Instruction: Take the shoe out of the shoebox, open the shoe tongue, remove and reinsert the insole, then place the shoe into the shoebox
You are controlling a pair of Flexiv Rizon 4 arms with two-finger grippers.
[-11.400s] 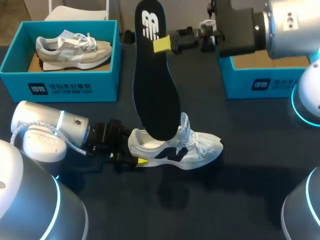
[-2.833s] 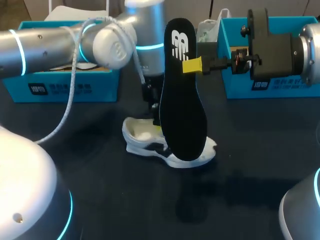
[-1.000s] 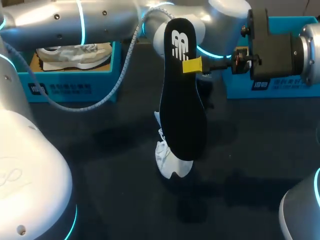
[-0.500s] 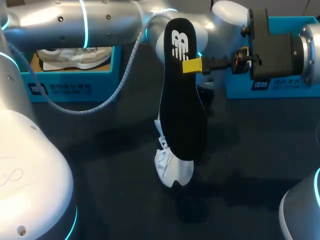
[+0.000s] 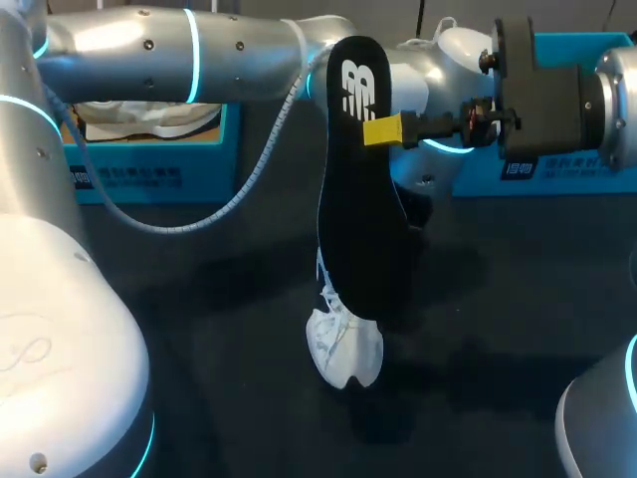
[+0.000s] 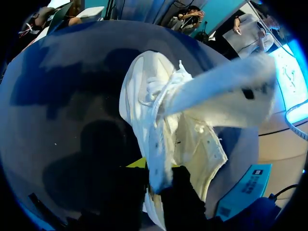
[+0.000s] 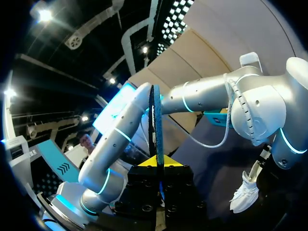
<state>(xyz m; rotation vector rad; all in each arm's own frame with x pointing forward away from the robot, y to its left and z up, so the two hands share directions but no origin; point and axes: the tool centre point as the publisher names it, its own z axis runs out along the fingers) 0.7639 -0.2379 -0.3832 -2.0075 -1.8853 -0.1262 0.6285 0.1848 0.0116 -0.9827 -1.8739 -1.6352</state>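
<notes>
My right gripper (image 5: 383, 130) is shut on a black insole (image 5: 363, 209), which hangs upright over the middle of the table. Seen from the right wrist, the insole (image 7: 154, 120) stands edge-on between the yellow tips of that gripper (image 7: 157, 161). Behind and under the insole, a white shoe (image 5: 344, 349) lies with its toe toward the table's front. My left arm (image 5: 199, 60) reaches across the back, with its gripper hidden behind the insole. In the left wrist view my left gripper (image 6: 156, 182) is shut on the heel collar of the shoe (image 6: 159, 120), laces and tongue ahead of it.
A blue shoebox (image 5: 149, 171) stands at the back left with another pale shoe (image 5: 149, 118) inside, partly hidden by my left arm. A second blue shoebox (image 5: 557, 169) stands at the back right, behind my right arm.
The left arm has swung farther right behind the insole, and the shoe has slid a little toward the table's front. The right gripper and insole have moved a little to the right.
</notes>
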